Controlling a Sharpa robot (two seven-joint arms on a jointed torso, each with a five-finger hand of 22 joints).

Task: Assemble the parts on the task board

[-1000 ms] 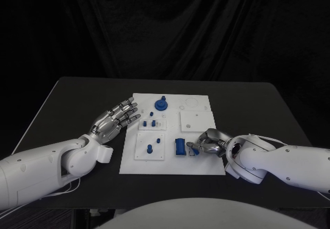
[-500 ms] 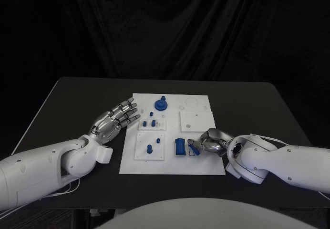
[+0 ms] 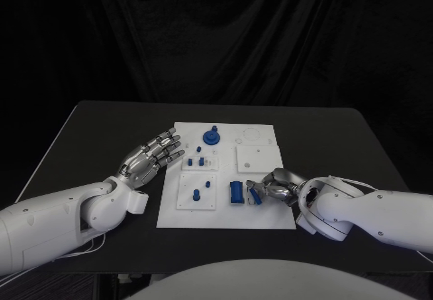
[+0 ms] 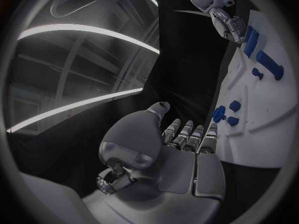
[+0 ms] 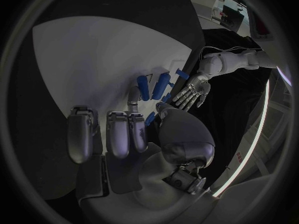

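Head view is showing the right hand (image 3: 278,187) working at the near right part of the task board (image 3: 261,220), its fingers pinching a small blue part (image 3: 254,194) just beside a taller blue block (image 3: 235,192) that is standing on the board. The pinch looks deliberate: holding the piece between thumb and a fingertip is leaving the other fingers free and keeping the part's end exposed, which I judge suits lining it up with a seat on the board. In the right wrist view the same hand (image 5: 134,134) is hanging over the white board (image 5: 81,59), with a blue sliver (image 5: 150,118) showing at its fingertips.

The left hand (image 3: 151,157) is hovering off the board's left edge, above the black table (image 3: 99,125), fingers apart and holding nothing. It is probably waiting there to stay out of the way while remaining near the small blue pegs (image 3: 200,162) in the left-hand recess. A blue knob-shaped part (image 3: 212,136) is standing near the far edge of the board. Whether the pinched piece is touching the board I cannot tell.
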